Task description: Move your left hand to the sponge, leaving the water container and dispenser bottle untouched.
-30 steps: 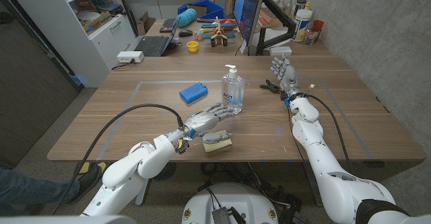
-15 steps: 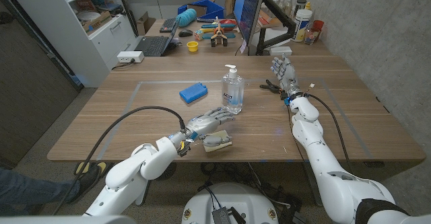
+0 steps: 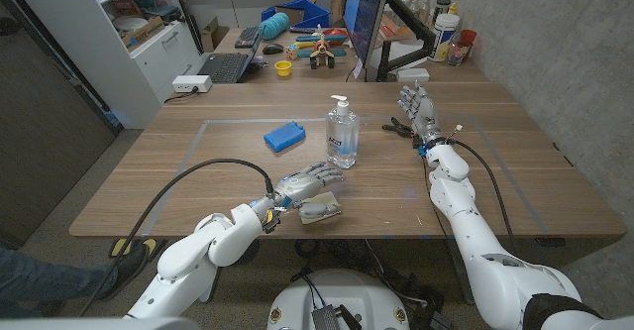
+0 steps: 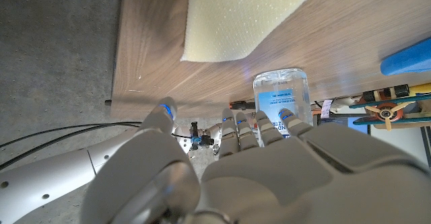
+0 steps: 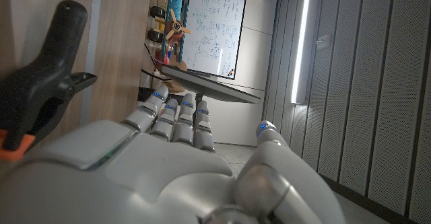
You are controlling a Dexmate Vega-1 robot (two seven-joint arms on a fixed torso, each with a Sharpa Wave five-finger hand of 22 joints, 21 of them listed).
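Observation:
The pale yellow sponge [image 3: 320, 210] [image 4: 236, 15] lies near the table's front edge. My left hand [image 3: 305, 183] [image 4: 269, 170] hovers just behind it with fingers stretched out, holding nothing; I cannot tell whether it touches the sponge. The clear dispenser bottle [image 3: 343, 137] [image 4: 283, 99] stands upright a little beyond the fingertips, apart from them. The blue water container [image 3: 283, 137] [image 4: 407, 56] lies flat to the bottle's left. My right hand [image 3: 417, 107] [image 5: 168, 163] stands at the far right with fingers up, holding nothing.
A black clamp with orange tips [image 3: 399, 127] [image 5: 40, 89] lies beside my right hand. Beyond the table are a laptop [image 3: 226, 65], a monitor [image 3: 367, 18], toys and bins. The table's front edge [image 3: 198, 235] runs just below the sponge.
My left hand has come down a little. The right arm has not moved.

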